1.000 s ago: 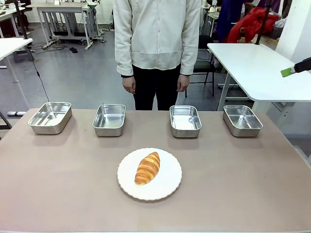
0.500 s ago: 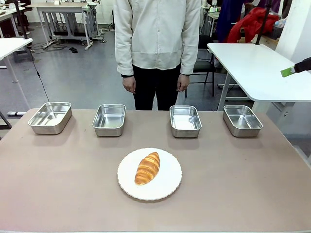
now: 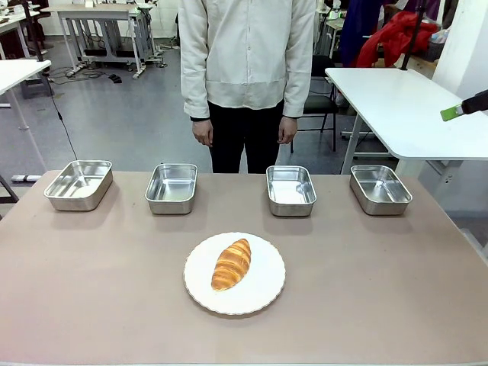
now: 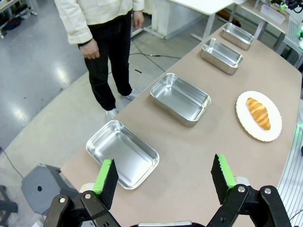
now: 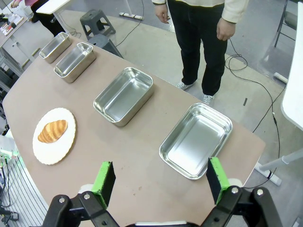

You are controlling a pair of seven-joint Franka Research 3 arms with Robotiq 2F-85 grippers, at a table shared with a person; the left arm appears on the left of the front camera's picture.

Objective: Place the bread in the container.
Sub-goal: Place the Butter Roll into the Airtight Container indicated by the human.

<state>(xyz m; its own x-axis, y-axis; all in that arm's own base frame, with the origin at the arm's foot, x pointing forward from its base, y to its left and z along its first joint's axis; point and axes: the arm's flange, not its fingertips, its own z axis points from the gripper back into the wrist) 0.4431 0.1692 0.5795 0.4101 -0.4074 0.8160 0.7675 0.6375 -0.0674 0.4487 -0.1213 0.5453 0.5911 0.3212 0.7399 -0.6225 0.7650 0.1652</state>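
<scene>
The bread [image 3: 231, 264], a golden-brown croissant, lies on a round white plate [image 3: 263, 293] at the table's middle front. Several steel containers alike stand in a row behind it, the outer ones at far left [image 3: 78, 184] and far right [image 3: 380, 189]. My left gripper [image 4: 164, 179] hangs open and empty high above the nearest container [image 4: 122, 153], with the bread [image 4: 258, 113] far off. My right gripper [image 5: 160, 179] is open and empty too, above the table's corner near a container [image 5: 196, 140]; the bread [image 5: 52, 131] lies farther left. One green fingertip [image 3: 451, 113] shows at the front view's right edge.
A person [image 3: 245, 69] stands at the far side of the table, both hands down at the sides. The two inner trays [image 3: 171, 187] [image 3: 290, 190] are empty. A white table [image 3: 404, 107] stands behind on the right.
</scene>
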